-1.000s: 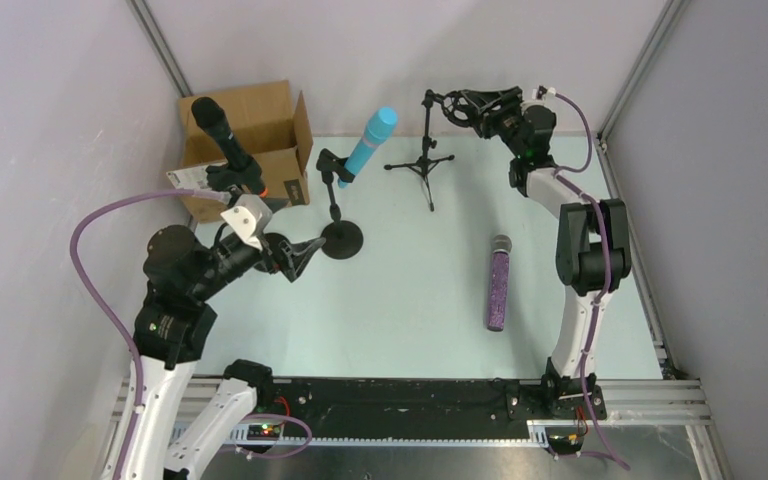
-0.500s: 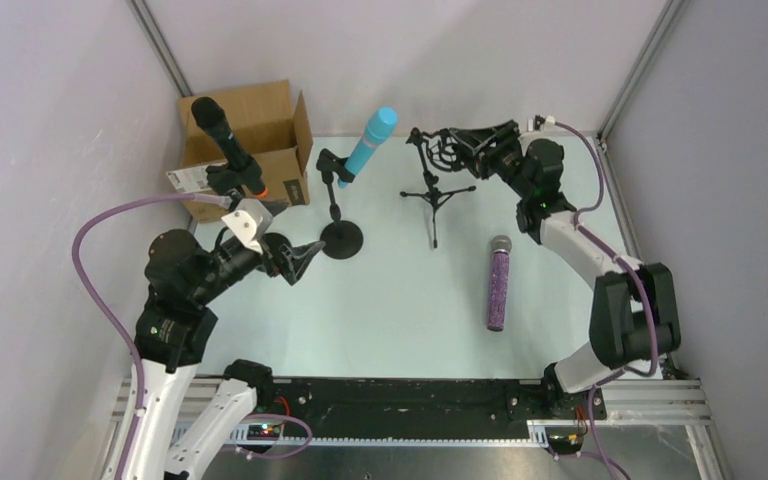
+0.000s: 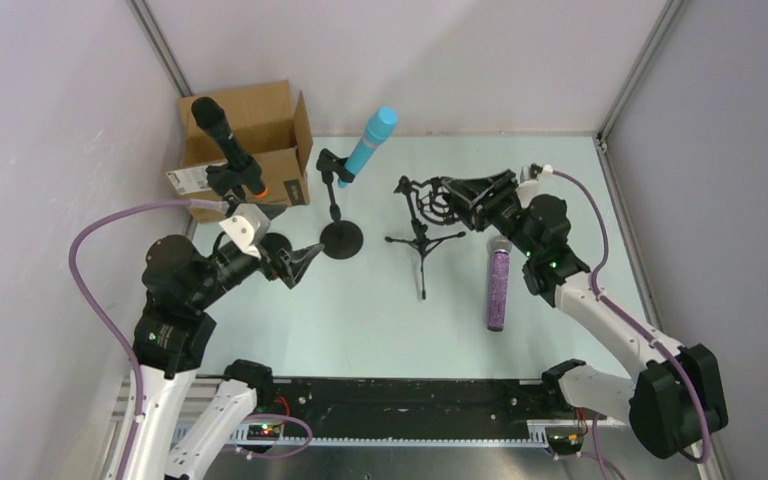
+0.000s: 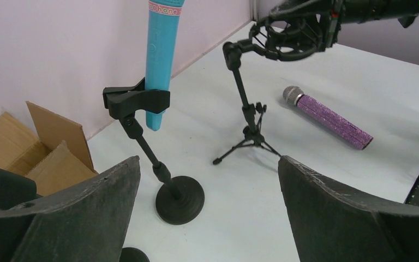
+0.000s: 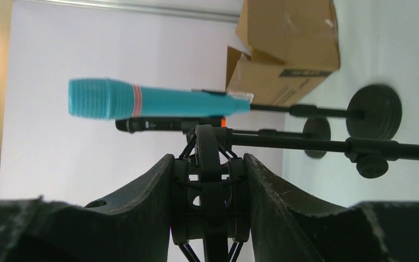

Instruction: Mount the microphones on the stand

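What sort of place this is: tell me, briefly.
Probably a robot test cell, not a studio: plain walls and metal frame posts enclose a pale table, with two robot arms bolted along its near rail.

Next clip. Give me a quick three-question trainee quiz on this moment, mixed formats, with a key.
1. Fill in: the purple microphone lies flat on the ____.
2. True or false: the turquoise microphone sits in a stand's clip.
3. Which does the right hand grip? A) the purple microphone B) the tripod stand, by its mount C) the turquoise microphone

Key: 1 table; 2 true; 3 B.
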